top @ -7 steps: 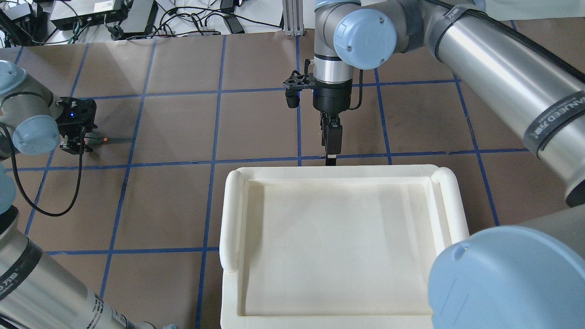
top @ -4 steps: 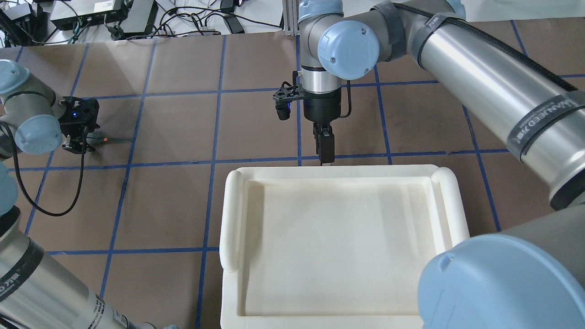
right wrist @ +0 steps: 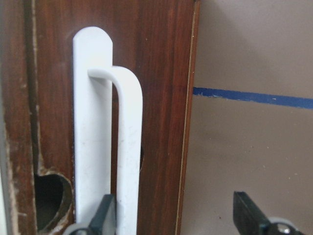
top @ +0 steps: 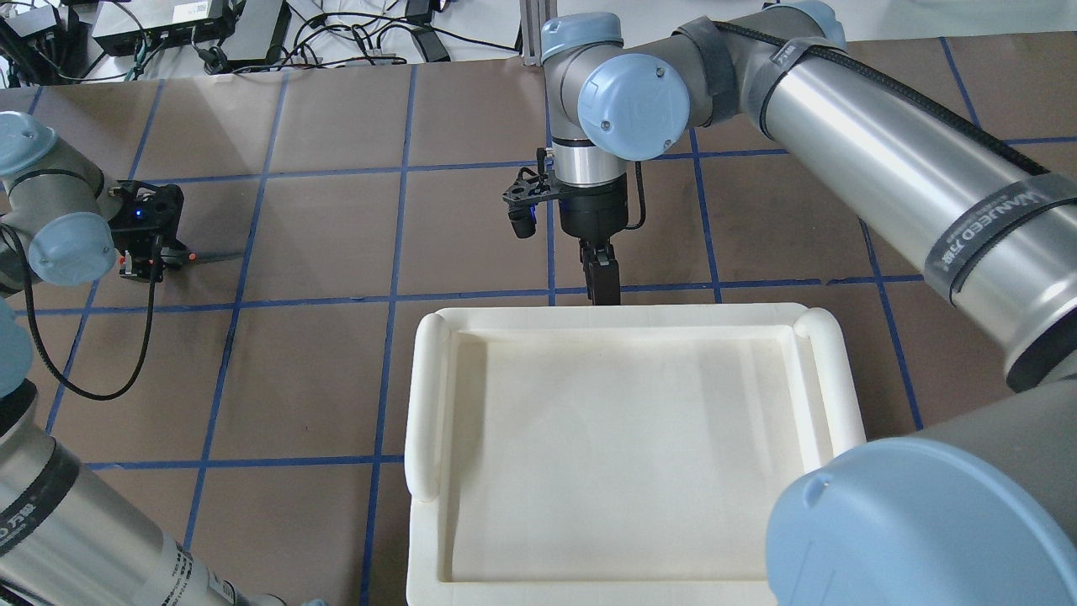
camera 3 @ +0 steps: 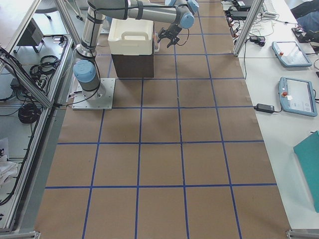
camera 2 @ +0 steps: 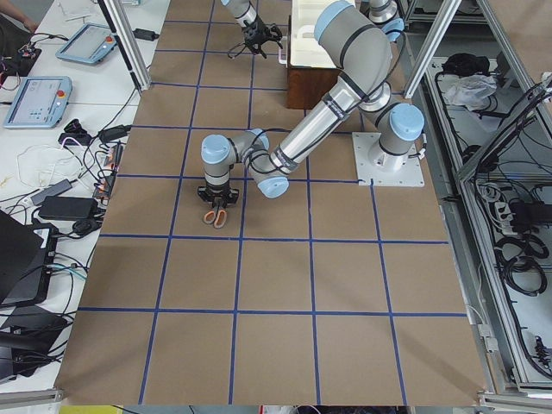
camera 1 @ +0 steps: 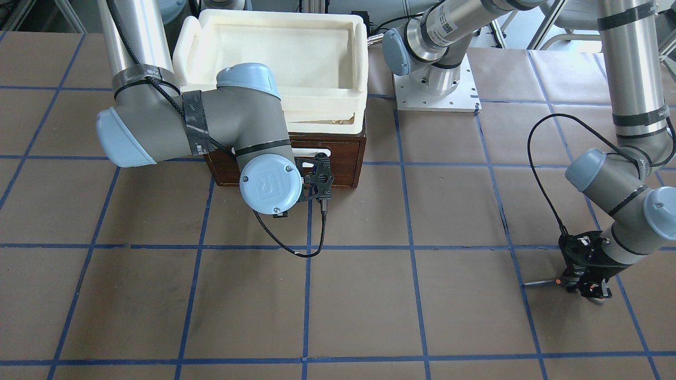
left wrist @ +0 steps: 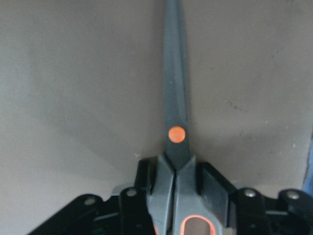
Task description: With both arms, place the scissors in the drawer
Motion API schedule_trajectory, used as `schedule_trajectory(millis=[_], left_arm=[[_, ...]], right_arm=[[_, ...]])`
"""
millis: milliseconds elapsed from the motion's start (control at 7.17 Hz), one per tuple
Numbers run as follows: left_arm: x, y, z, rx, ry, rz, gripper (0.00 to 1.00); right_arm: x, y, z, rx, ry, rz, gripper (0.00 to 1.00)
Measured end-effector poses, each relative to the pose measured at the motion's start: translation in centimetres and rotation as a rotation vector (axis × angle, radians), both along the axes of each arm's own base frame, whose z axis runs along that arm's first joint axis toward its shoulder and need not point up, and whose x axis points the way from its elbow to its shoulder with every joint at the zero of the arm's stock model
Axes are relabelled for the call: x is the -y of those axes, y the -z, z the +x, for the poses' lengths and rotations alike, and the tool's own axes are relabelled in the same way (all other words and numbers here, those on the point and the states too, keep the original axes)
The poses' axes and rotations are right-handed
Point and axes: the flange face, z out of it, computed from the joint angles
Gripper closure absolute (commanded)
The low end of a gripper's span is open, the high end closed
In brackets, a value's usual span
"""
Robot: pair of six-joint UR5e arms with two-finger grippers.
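Note:
The scissors point(left wrist: 175, 117) lie with their dark blades pointing away and an orange pivot dot; they also show in the overhead view point(top: 210, 256) at the far left. My left gripper point(top: 156, 257) is closing on the scissors at the neck of the handles, low over the table. The dark brown drawer point(camera 1: 343, 158) sits under the tray, its front looking flush. My right gripper point(right wrist: 176, 218) is open at the drawer front, one finger point(right wrist: 105, 215) left of the white bar handle point(right wrist: 128, 147) and the other well to its right. In the overhead view the right gripper point(top: 602, 282) points down at the tray's far edge.
A cream-white tray point(top: 425, 396) rests on top of the drawer cabinet and hides it from above. The brown paper table has blue tape lines point(top: 395, 236). The left arm's cable point(top: 76, 387) loops over the table. Electronics and cables point(top: 168, 25) lie beyond the far edge.
My right arm has shifted only a little and its gripper has come slightly lower at the drawer front. The left gripper with the scissors has barely shifted.

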Motion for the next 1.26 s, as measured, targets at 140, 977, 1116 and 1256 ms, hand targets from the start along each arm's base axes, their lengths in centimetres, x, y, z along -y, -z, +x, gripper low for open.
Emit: schedule_trajectory(millis=[140,977,1116,1256], left_arm=[[0.0,-0.1,0.0,0.000,0.000,0.001,1.00],[-0.2,-2.8,-0.5,0.004,0.005,-0.016,1.00],[-0.2,-3.6,-0.9,0.002,0.008,-0.014,1.00],[-0.1,-4.3,-1.9,-0.002,0.016,-0.011,1.00]], right_arm=[[-0.3,0.5,-0.1,-0.002,-0.001,0.008,0.19],[0.0,0.8,0.0,0.007,-0.005,-0.027,0.42],[0.1,0.6,0.0,0.006,-0.008,-0.037,0.44],[0.5,0.4,0.1,0.009,-0.010,-0.051,0.45]])
